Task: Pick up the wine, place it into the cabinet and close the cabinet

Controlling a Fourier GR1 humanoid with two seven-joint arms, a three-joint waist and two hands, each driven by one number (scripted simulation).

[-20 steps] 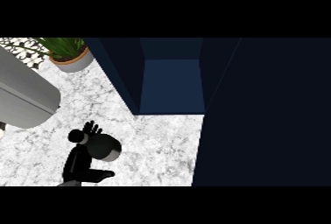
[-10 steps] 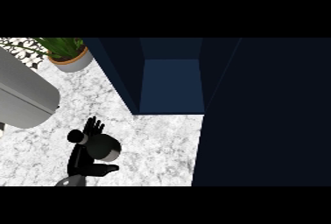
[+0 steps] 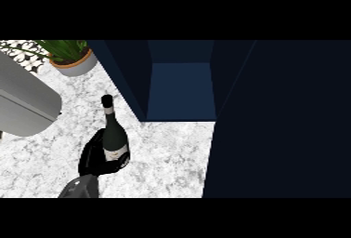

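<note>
Now the left hand [image 3: 96,155] has its fingers curled round the wine [image 3: 114,135] bottle, upright over the worktop [image 3: 165,153] beside the open cabinet [image 3: 182,88].

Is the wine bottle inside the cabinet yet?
Not yet. The wine bottle is out on the counter, held in the left hand, in front of the open cabinet.

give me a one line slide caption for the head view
Left hand grips the wine on the counter, beside the open cabinet.
</note>
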